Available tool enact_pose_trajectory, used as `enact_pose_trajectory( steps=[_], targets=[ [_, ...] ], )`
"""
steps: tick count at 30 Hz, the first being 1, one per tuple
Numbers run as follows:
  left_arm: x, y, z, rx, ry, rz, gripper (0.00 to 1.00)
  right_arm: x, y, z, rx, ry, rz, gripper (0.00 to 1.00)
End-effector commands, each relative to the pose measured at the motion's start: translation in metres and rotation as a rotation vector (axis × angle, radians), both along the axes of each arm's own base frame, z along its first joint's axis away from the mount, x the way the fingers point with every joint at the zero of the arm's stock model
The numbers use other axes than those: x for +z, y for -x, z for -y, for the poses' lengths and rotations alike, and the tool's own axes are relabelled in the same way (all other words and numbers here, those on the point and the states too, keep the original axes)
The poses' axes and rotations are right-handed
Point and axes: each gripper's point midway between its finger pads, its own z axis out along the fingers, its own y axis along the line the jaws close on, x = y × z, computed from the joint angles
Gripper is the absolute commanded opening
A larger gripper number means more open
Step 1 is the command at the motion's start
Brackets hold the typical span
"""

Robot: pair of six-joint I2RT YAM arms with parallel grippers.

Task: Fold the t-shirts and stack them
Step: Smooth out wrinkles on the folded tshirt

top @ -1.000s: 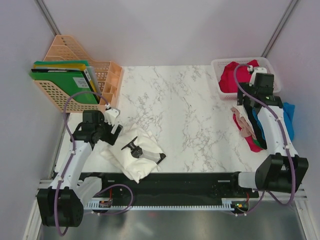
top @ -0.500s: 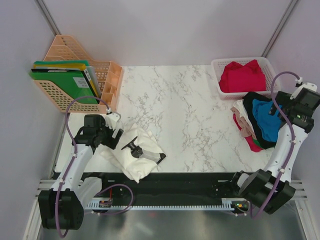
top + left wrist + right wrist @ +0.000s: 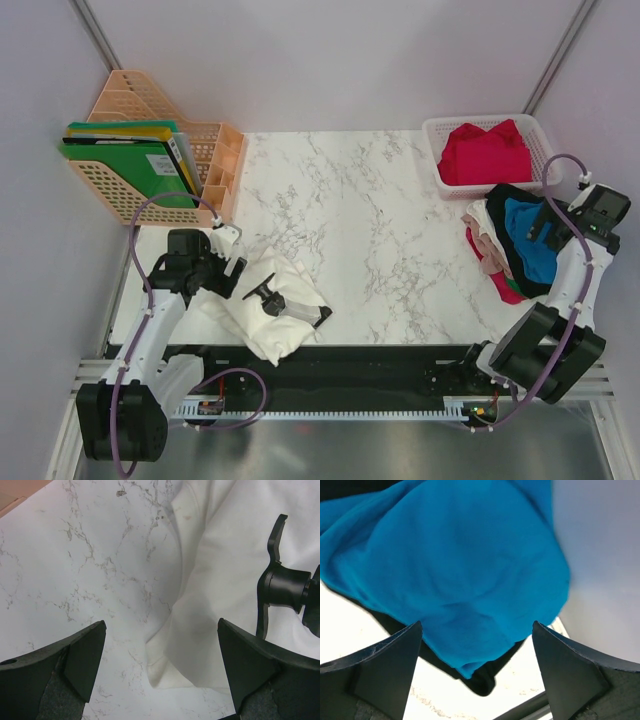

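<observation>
While both grippers stand with jaws spread wide and nothing in them, layout left to right: peach file rack [image 3: 215, 150] with green folders [image 3: 130, 165] at far left. The left gripper [image 3: 161, 635] hovers over the left hem of the folded white t-shirt [image 3: 240, 540], one finger above bare marble table [image 3: 370, 220], the other above cloth. That shirt lies near-left on the table, with a black knobbed part [image 3: 280, 582] on top. At far right there's a red t-shirt [image 3: 485, 152] in the white basket [image 3: 432, 130]. Just in front is a heap: blue t-shirt [image 3: 445, 555] over black t-shirt [image 3: 482, 677], beige t-shirt [image 3: 484, 235] at its left edge. The right gripper [image 3: 477, 630] hangs over the blue one at the table's right edge, not touching.
</observation>
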Motion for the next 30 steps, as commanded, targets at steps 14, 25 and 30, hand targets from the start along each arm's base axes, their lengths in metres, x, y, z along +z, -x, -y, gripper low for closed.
enact_pose_trajectory(
  steps=[14, 25, 30],
  targets=[
    [0.006, -0.008, 0.002, 0.01, 0.024, 0.03, 1.0, -0.028, -0.022, 0.057, -0.011, -0.104, 0.005, 0.98],
    [0.004, -0.007, 0.001, 0.015, 0.02, 0.019, 1.0, -0.1, -0.025, 0.049, 0.087, -0.211, -0.138, 0.98],
    [0.003, -0.007, 0.001, 0.014, 0.022, 0.013, 1.0, -0.138, -0.007, 0.02, 0.225, -0.185, -0.342, 0.98]
  ],
)
